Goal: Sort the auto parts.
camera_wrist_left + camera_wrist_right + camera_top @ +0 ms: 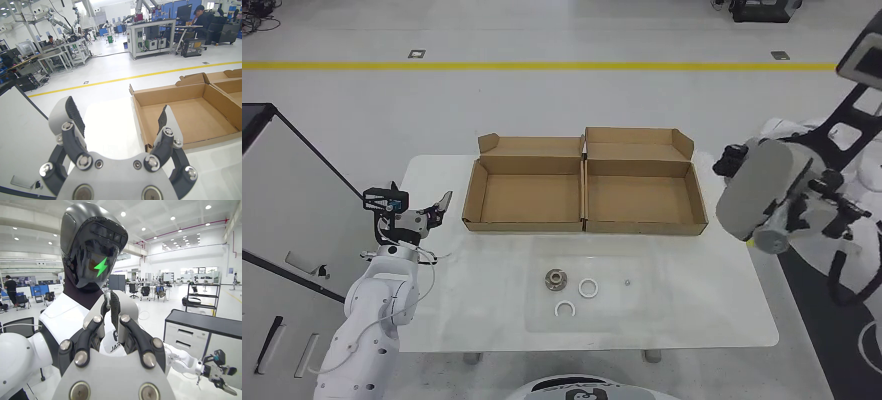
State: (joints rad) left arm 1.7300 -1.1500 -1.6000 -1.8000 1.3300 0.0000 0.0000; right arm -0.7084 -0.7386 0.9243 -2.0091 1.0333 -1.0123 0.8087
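Nearest the robot, a metal hub (556, 277), a white ring (588, 288), a second white ring (566, 309) and a tiny piece (628, 282) lie loose on the counter (722, 310), apparently awaiting sorting. The right gripper (110, 298), raised by the counter's right edge, is clenched on a small metal bolt (107, 298), perhaps for inspection, while the left gripper (118, 108) hangs spread and unloaded near the left edge. Farther back the left cardboard box (530, 198) and right cardboard box (644, 198) sit touching, likely one per part type; beyond is a white floor (542, 100) with a yellow line (542, 66).
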